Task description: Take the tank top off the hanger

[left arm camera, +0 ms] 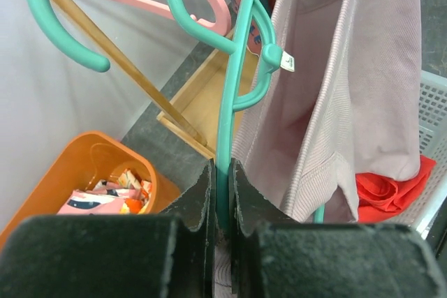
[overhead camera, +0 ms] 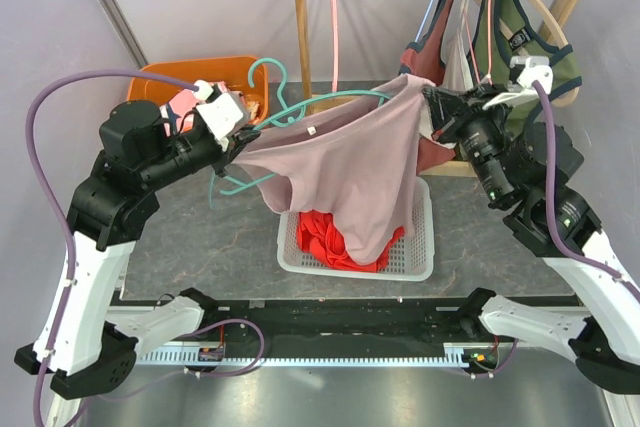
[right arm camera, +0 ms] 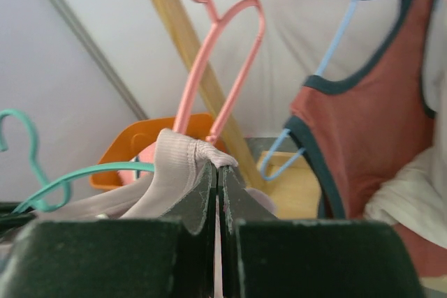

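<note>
A pale mauve ribbed tank top (overhead camera: 345, 172) hangs stretched between my two grippers above the table. It is still draped on a teal hanger (overhead camera: 275, 87). My left gripper (overhead camera: 232, 147) is shut on the teal hanger's bar (left arm camera: 225, 137), with the top's fabric (left arm camera: 363, 88) hanging to its right. My right gripper (overhead camera: 428, 99) is shut on the top's strap (right arm camera: 183, 158), pulled up and to the right. The teal hanger (right arm camera: 77, 172) shows to the left in the right wrist view.
A white basket (overhead camera: 415, 247) with red cloth (overhead camera: 330, 237) sits under the top. An orange bin (overhead camera: 175, 77) stands at back left. A wooden rack (overhead camera: 300, 17) behind holds a pink hanger (overhead camera: 333, 17) and several hung tank tops (overhead camera: 520, 37).
</note>
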You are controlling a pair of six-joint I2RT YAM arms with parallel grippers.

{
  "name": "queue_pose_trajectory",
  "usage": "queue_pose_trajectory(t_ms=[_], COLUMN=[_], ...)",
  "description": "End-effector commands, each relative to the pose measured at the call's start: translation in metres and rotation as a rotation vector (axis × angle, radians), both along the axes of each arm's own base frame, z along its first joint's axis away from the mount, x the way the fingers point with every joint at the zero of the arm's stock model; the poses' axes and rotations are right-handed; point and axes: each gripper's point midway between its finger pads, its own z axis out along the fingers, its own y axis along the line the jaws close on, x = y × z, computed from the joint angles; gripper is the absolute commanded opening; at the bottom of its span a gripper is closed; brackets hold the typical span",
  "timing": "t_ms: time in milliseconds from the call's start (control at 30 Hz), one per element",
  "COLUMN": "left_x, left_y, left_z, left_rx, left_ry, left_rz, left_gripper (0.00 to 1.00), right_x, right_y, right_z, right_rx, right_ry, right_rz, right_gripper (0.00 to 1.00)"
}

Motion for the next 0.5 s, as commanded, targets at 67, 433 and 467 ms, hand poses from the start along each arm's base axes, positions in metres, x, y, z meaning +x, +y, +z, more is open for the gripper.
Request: queue_pose_trajectory(t_ms=[67, 433, 467], left_x=[-0.003, -0.034, -0.035], left_y=[0.01, -0.008, -0.008], left_z=[0.025, 0.032, 0.039], left_rx=[0.004, -0.013, -0.021], left_ry=[-0.133, -0.107, -0.12], left_rz=[0.024, -0.161, -0.159], left_gripper=[0.02, 0.02, 0.02], right_x=[-0.005, 0.008, 0.008], right_y=[-0.062, -0.062, -0.062], right_z=[-0.032, -0.089, -0.091], right_rx=[0.034, -0.099, -0.104], right_ry=[0.053, 0.148, 0.15], right_rz=[-0.261, -0.329, -0.329], right_gripper=[0.0, 0.0, 0.0])
